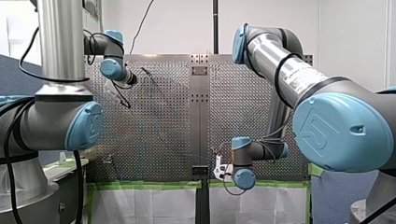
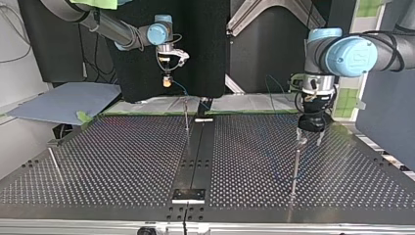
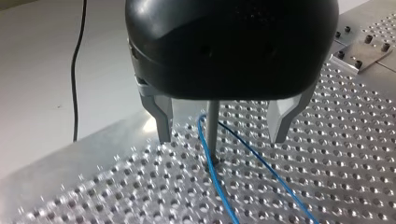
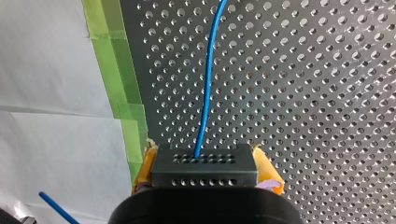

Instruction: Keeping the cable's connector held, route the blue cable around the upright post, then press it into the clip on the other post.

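The blue cable [image 4: 208, 79] runs out of a black connector block [image 4: 204, 175], and the yellow pads [image 4: 145, 165] of my right gripper [image 4: 204, 158] are shut on that block. In the top view my right gripper [image 2: 167, 81] hangs above the table's far edge. My left gripper [image 3: 222, 137] is open, its metal fingers [image 3: 163, 116] standing on either side of a thin upright post [image 3: 212, 123]. The cable [image 3: 205, 144] bends around that post's foot and lies on the plate. In the top view my left gripper [image 2: 309, 139] sits over the same post [image 2: 296, 161]. A second post [image 2: 186, 117] stands near the middle.
The perforated table [image 2: 122, 161] has a dark centre strip [image 2: 195, 156] with a bracket [image 2: 188, 195] at its near end. A third thin rod [image 2: 55, 164] leans at the top view's left. Green tape [image 4: 119, 70] edges the plate beside my right gripper.
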Motion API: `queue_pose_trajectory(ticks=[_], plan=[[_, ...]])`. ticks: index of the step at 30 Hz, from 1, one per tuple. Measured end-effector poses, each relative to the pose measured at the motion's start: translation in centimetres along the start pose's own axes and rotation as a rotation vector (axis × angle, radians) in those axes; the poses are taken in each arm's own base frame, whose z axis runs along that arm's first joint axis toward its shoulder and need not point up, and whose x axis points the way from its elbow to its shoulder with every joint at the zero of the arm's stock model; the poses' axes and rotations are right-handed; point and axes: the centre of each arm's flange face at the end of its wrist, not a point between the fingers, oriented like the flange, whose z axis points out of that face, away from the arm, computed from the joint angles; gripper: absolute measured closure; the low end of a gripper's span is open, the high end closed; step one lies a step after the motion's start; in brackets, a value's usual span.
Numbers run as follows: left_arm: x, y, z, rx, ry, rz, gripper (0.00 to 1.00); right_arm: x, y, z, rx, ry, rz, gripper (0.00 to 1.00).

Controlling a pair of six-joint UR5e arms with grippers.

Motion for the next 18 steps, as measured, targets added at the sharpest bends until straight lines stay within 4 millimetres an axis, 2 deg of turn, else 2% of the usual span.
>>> queue_pose_trajectory(ticks=[10,18], plan=[[-2.2,-2.1,-2.8,-0.046,-0.058,0.085,0.00,0.0,-0.1,0.0,0.008,0.000,0.001,1.00],[-5.6,-5.5,-4.1,-0.062,-0.140,0.158,0.00,0.0,-0.1,0.0,0.013,0.001,0.003,1.00]])
